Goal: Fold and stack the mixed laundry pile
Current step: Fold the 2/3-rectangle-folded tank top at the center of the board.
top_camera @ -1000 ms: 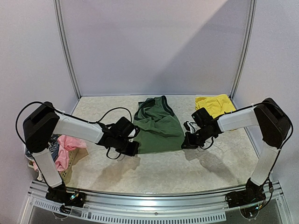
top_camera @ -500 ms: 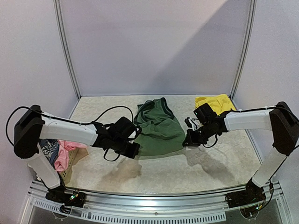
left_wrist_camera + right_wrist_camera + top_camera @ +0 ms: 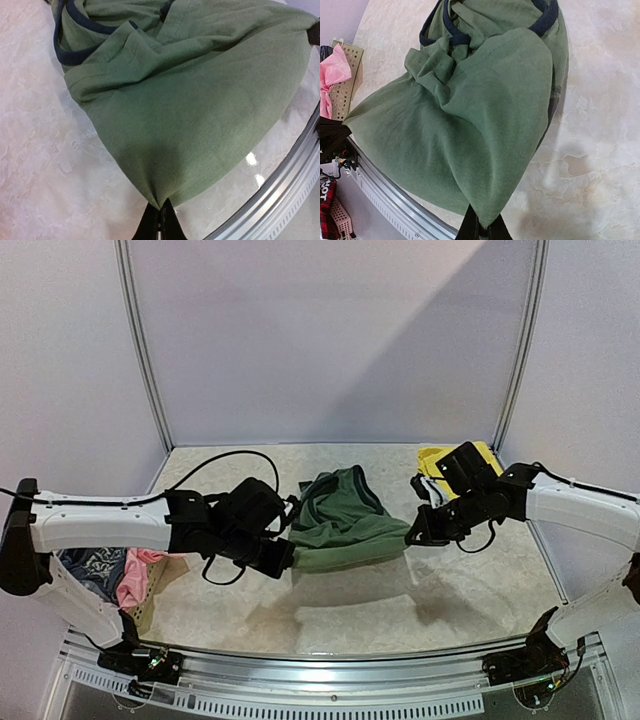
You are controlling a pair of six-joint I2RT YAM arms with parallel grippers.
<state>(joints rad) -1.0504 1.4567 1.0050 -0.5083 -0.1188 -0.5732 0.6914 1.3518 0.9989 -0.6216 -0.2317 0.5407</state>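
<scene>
An olive-green sleeveless top (image 3: 340, 525) with dark navy trim hangs stretched between both grippers above the middle of the table. My left gripper (image 3: 285, 558) is shut on its left hem corner, the fabric (image 3: 195, 115) pinched at the fingertips (image 3: 161, 212). My right gripper (image 3: 412, 537) is shut on the right hem corner, the cloth (image 3: 470, 120) bunching at the jaws (image 3: 487, 227). The top's far end still rests on the table. Yellow shorts (image 3: 452, 460) lie at the back right, partly behind the right arm. A pink piece (image 3: 135, 575) and a blue-grey patterned piece (image 3: 92, 568) sit at the left.
A pale perforated basket (image 3: 160, 585) holds the pink and patterned garments at the table's left edge, seen also in the right wrist view as the basket (image 3: 345, 75). A metal rail (image 3: 320, 665) runs along the table's near edge. Enclosure walls stand behind and at both sides.
Both grippers have lifted and moved toward the near edge with the green top's hem corners. The hem has risen off the table and the garment now folds over itself.
</scene>
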